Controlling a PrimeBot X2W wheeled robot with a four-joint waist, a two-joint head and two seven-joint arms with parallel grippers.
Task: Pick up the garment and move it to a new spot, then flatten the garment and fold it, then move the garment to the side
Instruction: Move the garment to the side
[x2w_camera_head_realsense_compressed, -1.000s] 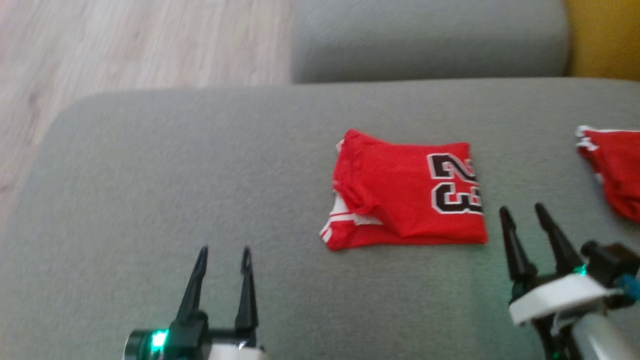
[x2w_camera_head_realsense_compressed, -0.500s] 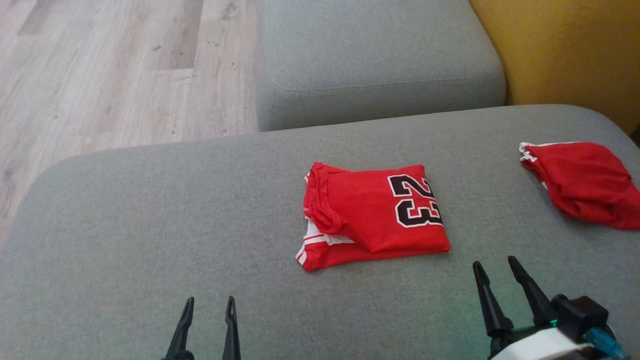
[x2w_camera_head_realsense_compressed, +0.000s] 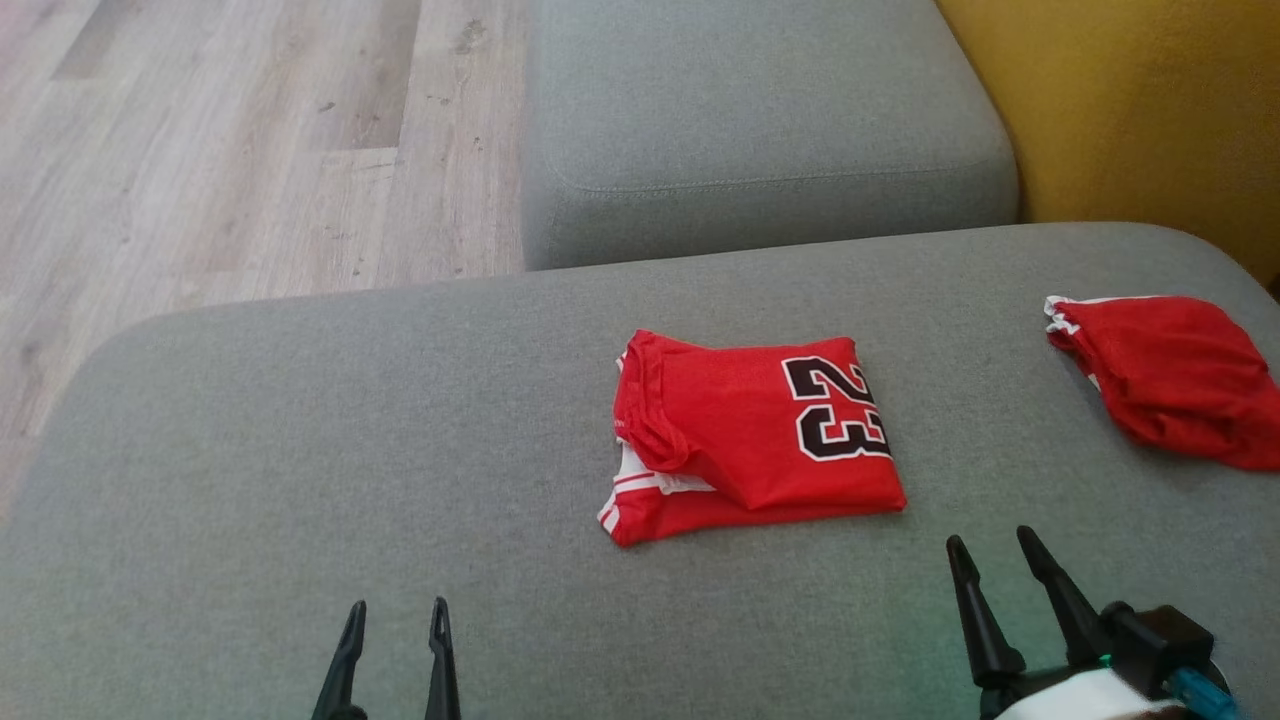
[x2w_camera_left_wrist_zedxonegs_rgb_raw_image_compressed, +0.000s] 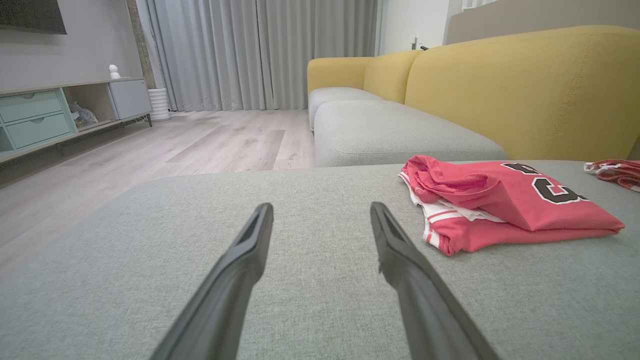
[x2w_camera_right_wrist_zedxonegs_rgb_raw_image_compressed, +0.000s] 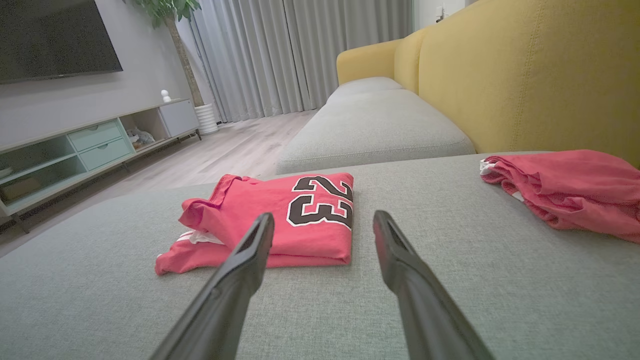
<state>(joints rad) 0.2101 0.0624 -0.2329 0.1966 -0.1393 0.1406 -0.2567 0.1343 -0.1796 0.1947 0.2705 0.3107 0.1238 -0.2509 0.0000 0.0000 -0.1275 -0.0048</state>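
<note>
Red folded garment (x2w_camera_head_realsense_compressed: 750, 440) is lying ahead-left of your right claw (x2w_camera_head_realsense_compressed: 990, 537) and ahead-right of your left claw (x2w_camera_head_realsense_compressed: 398, 604); both are hanging open, gripping nothing, over the grey cushion (x2w_camera_head_realsense_compressed: 300, 450).

Red jersey (x2w_camera_head_realsense_compressed: 745, 440), folded, lying flat on grey cushion.
Sits approx centre of head view; dark "23" w/ white outline at its 3 o'clock side, white striped sleeve band poking out at 8 o'clock corner.

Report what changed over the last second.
The head camera shifted, sliding the whole view. Relative to the garment, the left gripper and right gripper drew back toward the robot, both open and empty. The garment stayed folded on the cushion; the red bundle stayed put.
</note>
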